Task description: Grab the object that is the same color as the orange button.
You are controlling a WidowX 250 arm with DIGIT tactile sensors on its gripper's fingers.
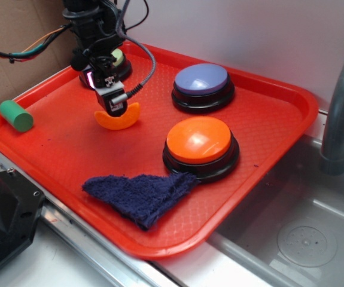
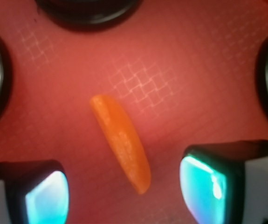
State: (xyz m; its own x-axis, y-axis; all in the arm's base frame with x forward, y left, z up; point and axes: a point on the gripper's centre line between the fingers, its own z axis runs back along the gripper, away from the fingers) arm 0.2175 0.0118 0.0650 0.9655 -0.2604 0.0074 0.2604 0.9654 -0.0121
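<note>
**Fingers spread either side of the orange crescent**

The gripper [image 1: 116,106] hangs over the back-left part of the red tray [image 1: 267,113], with its fingers [image 2: 40,196] pointing down at the small orange crescent [image 1: 118,119]. In the wrist view the fingers stand wide apart, one at the lower left corner and one at the lower right, and the crescent [image 2: 122,142] lies on the tray floor in the gap between them, slanting from upper left to lower right. Neither finger touches it in that view; its lower tip ends roughly level with the finger pads. From the outside view the fingertips sit just above the crescent's upper edge, and whether they touch it cannot be told there.

The orange button [image 1: 199,143] stands on the tray well off to the right of the fingers and nearer the camera, dome up on its black base. A purple button [image 1: 202,85] stands behind it, to the right of the fingers. A green-domed button [image 1: 119,60] is mostly hidden behind the arm. A dark blue cloth [image 1: 142,196] lies crumpled near the tray's front edge, one corner touching the orange button's base. A green cylinder [image 1: 16,115] rests on the tray's left rim, well apart from the fingers.
</note>
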